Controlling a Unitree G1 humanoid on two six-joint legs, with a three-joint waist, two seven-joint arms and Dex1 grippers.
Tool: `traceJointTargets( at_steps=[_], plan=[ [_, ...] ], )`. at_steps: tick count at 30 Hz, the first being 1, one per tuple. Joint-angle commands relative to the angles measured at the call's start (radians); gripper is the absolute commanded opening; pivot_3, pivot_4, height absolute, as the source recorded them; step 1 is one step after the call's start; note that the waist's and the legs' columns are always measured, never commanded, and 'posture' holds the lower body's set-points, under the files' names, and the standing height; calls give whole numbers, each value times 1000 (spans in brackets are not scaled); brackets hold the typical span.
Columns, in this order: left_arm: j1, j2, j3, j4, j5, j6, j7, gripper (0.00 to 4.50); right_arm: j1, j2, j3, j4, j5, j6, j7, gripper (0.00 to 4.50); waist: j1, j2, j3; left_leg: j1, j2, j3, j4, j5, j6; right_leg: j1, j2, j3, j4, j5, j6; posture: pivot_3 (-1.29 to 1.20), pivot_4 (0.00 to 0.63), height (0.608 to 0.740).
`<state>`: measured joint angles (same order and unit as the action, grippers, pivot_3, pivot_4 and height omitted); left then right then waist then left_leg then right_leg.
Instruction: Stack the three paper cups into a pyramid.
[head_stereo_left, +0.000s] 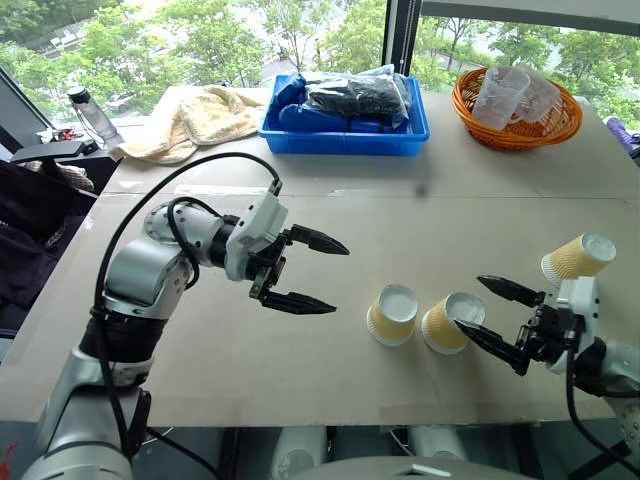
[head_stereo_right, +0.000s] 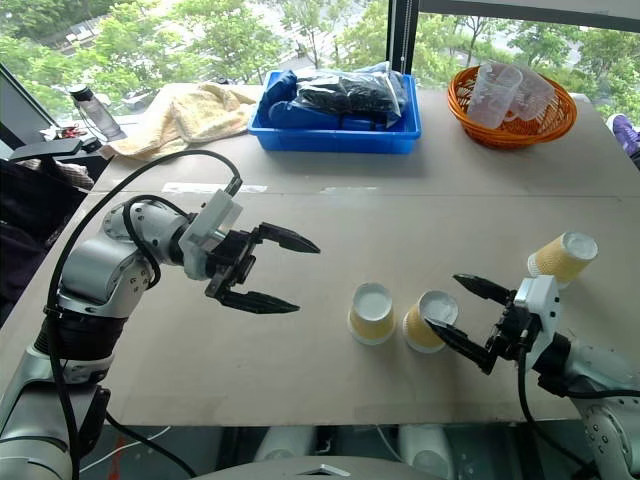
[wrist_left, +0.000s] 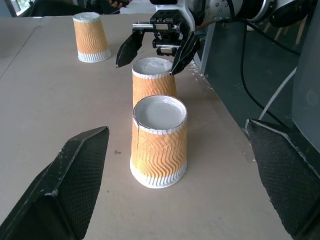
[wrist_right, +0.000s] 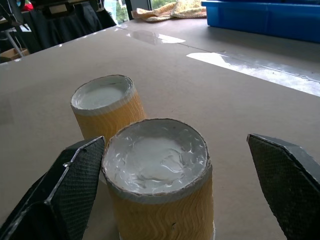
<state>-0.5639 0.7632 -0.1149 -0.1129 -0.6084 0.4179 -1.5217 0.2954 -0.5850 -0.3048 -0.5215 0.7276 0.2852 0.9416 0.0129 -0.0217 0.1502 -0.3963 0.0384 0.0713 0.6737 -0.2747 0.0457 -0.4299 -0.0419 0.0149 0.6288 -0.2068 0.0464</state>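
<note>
— Beside the right gripper (head_stereo_left: 497, 315), jaws apart and empty, what stands?
— Two upside-down paper cups (head_stereo_left: 392, 314) (head_stereo_left: 451, 322), side by side on the table (head_stereo_left: 300, 350); the third cup (head_stereo_left: 578, 257) stands apart.
— Left gripper (head_stereo_left: 305, 270)?
— Spread wide, empty, near them.

two paper cups (head_stereo_left: 420, 317) stand side by side; third cup (head_stereo_left: 578, 257) apart, right.

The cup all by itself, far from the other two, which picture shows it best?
The left wrist view: the lone paper cup stands upside down on the table, with its whole wavy wall showing. The left eye view and right eye view show it smaller, from above, just behind the right gripper.
</note>
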Motion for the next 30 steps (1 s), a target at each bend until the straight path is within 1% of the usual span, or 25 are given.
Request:
traceJointTargets(
  at_steps=[1, 3, 6, 8, 10, 11, 13, 16, 20, 24, 27, 30],
  plan=[
    [-74, -42, 64, 16, -98, 81, 35, 4500, 11, 13, -147, -43, 128, -2, -50, 4491, 2, 0, 0, 0, 0, 0, 1, 0, 0, 1, 0, -1, 0, 0, 0, 0, 150, 733],
    [-92, -51, 68, 26, -105, 100, 31, 4500, 17, 16, -182, -46, 149, -7, -62, 4491, 2, 0, 0, -1, 0, 0, 3, 0, 0, 3, 0, -1, 0, 0, 0, 0, 150, 733],
    [-114, -61, 65, 43, -93, 99, 27, 4500, -19, 49, -239, -18, 142, -21, -176, 4491, -1, 0, 0, 1, 0, 0, 3, 0, 0, 5, 0, -1, 0, 0, 0, 0, 150, 733],
    [-140, -75, 52, 59, -61, 83, 45, 4500, -42, 42, -257, 53, 43, -40, -245, 4491, -2, 0, 0, 2, 0, 0, 3, 0, 0, 5, 1, 0, 0, 0, 0, 0, 150, 733],
    [-177, -89, 27, 65, -26, 99, 83, 4500, -67, 21, -243, 147, -154, -87, -348, 4491, -1, 0, 0, 1, -1, 0, 4, 0, 0, 5, 1, 1, 0, 0, 0, 0, 150, 733],
    [-192, -92, 11, 66, -2, 91, 92, 4500, -83, 25, -237, 183, -221, -132, -376, 4491, 1, 0, 0, 1, -1, 1, 5, 0, 0, 5, 2, 1, 0, 0, -1, 0, 150, 733],
    [-213, -96, -4, 52, 8, 109, 104, 4500, -110, 38, -233, 229, -280, -162, -423, 4491, 2, 1, -1, 0, -1, 0, 6, 0, 0, 5, 2, 1, 0, -1, -1, 0, 150, 733],
    [-229, -100, -6, 32, 0, 140, 120, 4500, -149, 53, -225, 282, -328, -168, -475, 4491, -2, 2, -1, 0, -1, 0, 6, 0, 0, 5, 3, 2, 0, 0, 0, 0, 150, 733],
    [-245, -89, -13, 6, 9, 180, 140, 4500, -216, 66, -213, 332, -348, -135, -529, 4491, -10, 2, -1, 0, 0, 0, 6, 0, 0, 5, 5, 3, 0, 0, 0, 0, 150, 733],
    [-251, -87, -9, -2, 10, 208, 156, 4500, -244, 69, -204, 359, -358, -96, -553, 4491, -13, 3, -1, 0, 0, -1, 6, 0, 0, 5, 5, 3, 1, 0, 0, 0, 150, 733],
    [-259, -82, -6, 8, 32, 238, 203, 4500, -291, 82, -181, 420, -359, -68, -569, 4491, -17, 2, -1, 0, 0, 0, 6, 0, 0, 5, 5, 4, 1, 0, 0, 0, 150, 733],
    [-260, -78, -5, 7, 44, 247, 222, 4500, -319, 86, -174, 461, -377, -84, -577, 4491, -20, 2, -1, 0, 0, 0, 6, 0, 0, 5, 5, 6, 1, 0, 0, 0, 150, 733]
  ],
)
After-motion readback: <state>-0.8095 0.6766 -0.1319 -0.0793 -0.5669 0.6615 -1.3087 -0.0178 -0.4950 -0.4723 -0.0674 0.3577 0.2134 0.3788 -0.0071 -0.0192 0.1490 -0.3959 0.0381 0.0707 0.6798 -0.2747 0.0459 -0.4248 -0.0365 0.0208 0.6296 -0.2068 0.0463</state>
